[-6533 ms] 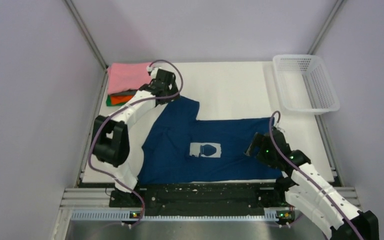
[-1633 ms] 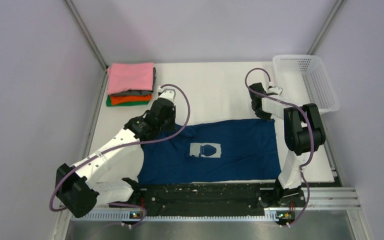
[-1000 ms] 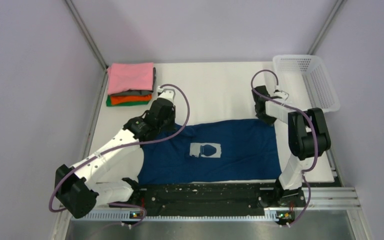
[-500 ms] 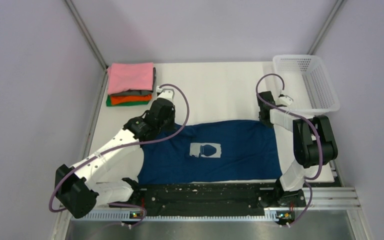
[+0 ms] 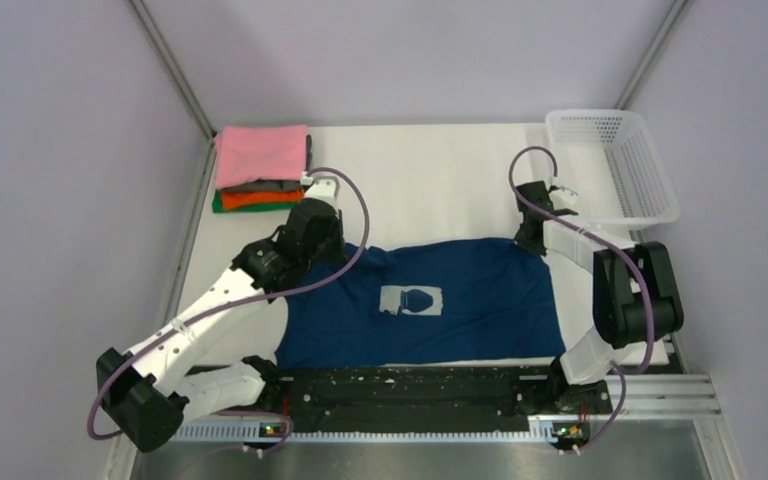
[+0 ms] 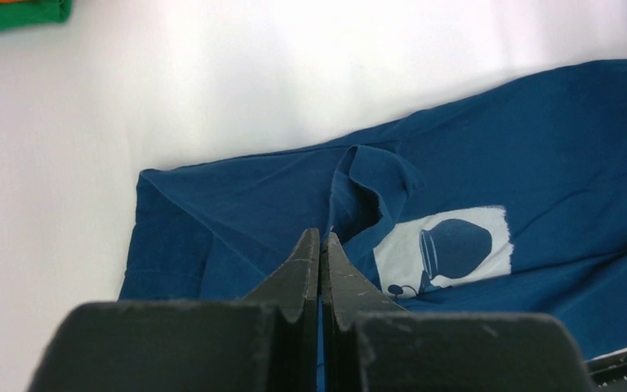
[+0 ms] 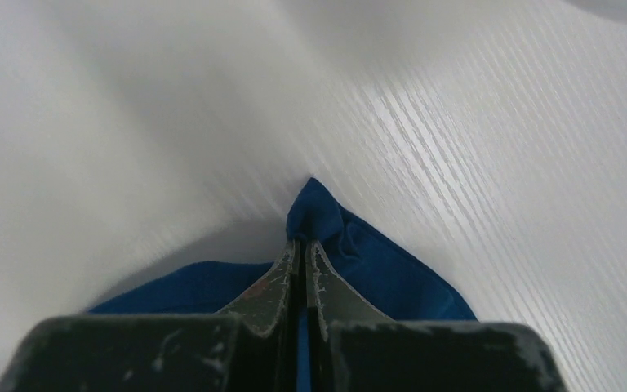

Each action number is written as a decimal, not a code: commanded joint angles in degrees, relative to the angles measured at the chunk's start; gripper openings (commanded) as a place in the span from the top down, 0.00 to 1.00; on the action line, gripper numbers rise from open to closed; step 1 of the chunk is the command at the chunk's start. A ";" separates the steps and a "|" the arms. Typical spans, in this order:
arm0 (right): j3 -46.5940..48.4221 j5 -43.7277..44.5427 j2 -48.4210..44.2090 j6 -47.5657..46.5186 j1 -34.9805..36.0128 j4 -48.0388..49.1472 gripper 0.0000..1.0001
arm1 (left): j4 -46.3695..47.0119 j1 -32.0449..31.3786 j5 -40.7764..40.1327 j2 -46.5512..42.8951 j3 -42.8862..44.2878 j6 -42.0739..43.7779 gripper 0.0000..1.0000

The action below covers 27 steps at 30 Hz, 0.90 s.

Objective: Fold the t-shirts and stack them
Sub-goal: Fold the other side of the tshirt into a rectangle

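Observation:
A navy blue t-shirt (image 5: 460, 300) with a white chest print (image 5: 411, 299) lies spread on the white table, its left sleeve folded in. My left gripper (image 5: 328, 243) is at the shirt's far left corner. In the left wrist view it (image 6: 320, 237) is shut, and a raised fold of the shirt (image 6: 375, 175) runs up to its tips. My right gripper (image 5: 529, 242) is at the far right corner. The right wrist view shows it (image 7: 304, 242) shut on a bunched tip of the navy cloth (image 7: 318, 212). Folded pink (image 5: 260, 155), grey (image 5: 260, 185), orange (image 5: 255, 197) and green (image 5: 222, 205) t-shirts are stacked at the far left.
A white mesh basket (image 5: 615, 165) stands at the far right corner, just beyond the right arm. Bare white table (image 5: 430, 180) lies behind the shirt. A black rail (image 5: 410, 385) runs along the near edge. Grey walls close in both sides.
The right gripper has settled on the shirt's far right corner and closed on it. The left gripper, open before and now shut, has shifted slightly toward the far left.

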 commanded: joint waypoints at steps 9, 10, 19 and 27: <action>-6.35 1.42 -17.03 -6.14 2.02 -5.45 1.00 | -4.35 -0.17 6.57 -13.69 -7.17 -5.98 1.00; -6.67 1.57 -18.05 -6.47 2.00 -5.78 1.00 | -5.08 -0.19 6.71 -15.24 -7.73 -6.81 1.00; -9.64 1.39 -25.35 -8.88 2.04 -7.22 1.00 | -9.14 -0.24 10.51 -27.37 -13.78 -14.51 1.00; -11.11 -0.38 -27.92 -9.69 1.97 -8.01 1.00 | -14.79 -0.26 10.73 -33.74 -16.28 -19.80 1.00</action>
